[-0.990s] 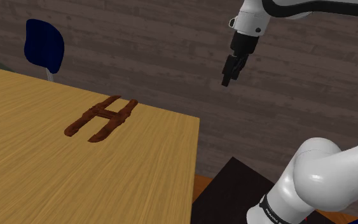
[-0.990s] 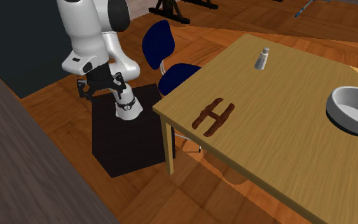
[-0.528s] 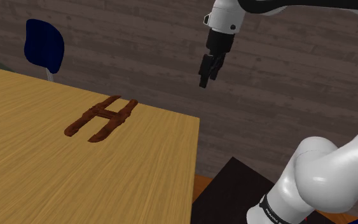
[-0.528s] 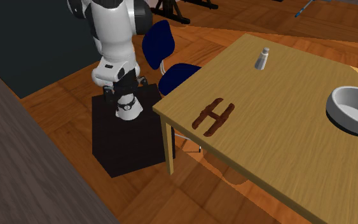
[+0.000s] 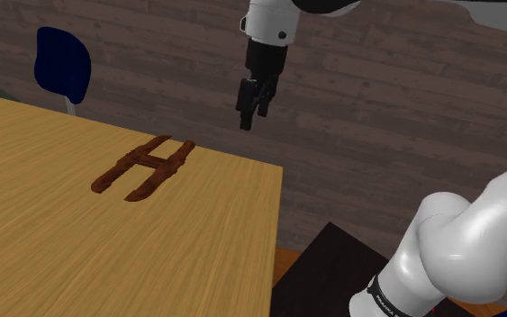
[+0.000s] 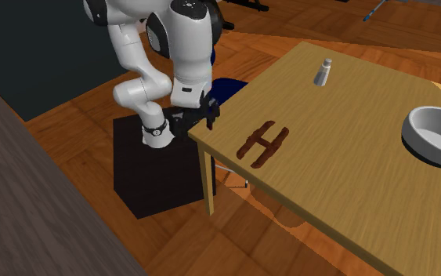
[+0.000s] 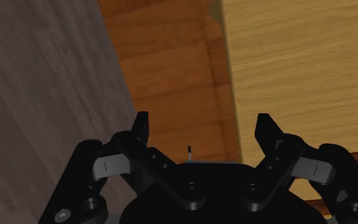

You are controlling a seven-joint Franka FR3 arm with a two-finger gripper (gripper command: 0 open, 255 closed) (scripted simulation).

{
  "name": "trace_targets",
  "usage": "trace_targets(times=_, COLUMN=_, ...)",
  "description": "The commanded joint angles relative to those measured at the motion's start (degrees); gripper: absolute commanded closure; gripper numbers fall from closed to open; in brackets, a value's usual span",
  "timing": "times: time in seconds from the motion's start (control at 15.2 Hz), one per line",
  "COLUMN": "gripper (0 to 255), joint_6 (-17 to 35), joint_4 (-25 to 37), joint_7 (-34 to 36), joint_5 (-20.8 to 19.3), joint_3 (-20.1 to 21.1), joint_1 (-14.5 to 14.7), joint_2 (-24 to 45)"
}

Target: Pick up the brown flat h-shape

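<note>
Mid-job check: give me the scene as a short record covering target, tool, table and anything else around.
H-shape: brown, lying flat on the table, untouched
tool: open, empty, in the air near the table's corner, apart from the H-shape
table: wood-coloured top
also on table: grey bowl, small shaker
beside table: blue chair

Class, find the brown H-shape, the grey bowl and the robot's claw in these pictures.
brown H-shape (image 6: 262, 144): second exterior view, on its crossbar.
grey bowl (image 6: 423, 150): second exterior view, on its outer wall.
claw (image 7: 203, 122): wrist view, midway between its open fingertips.
</note>
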Motion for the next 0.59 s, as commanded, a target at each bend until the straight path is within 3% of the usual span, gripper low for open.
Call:
trace_targets(times=0.0, gripper=0, joint_6=0.5, joint_4=2.1, joint_7=0.5, joint_5=0.1, joint_3=1.3, joint_1=0.8, joint_2=2.7)
trace_targets(times=0.53, gripper=0, joint_6=0.6, joint_4=13.8, joint_7=4.0, joint_5=-1.0, joint_3=7.1, joint_1=4.7, joint_2=15.3)
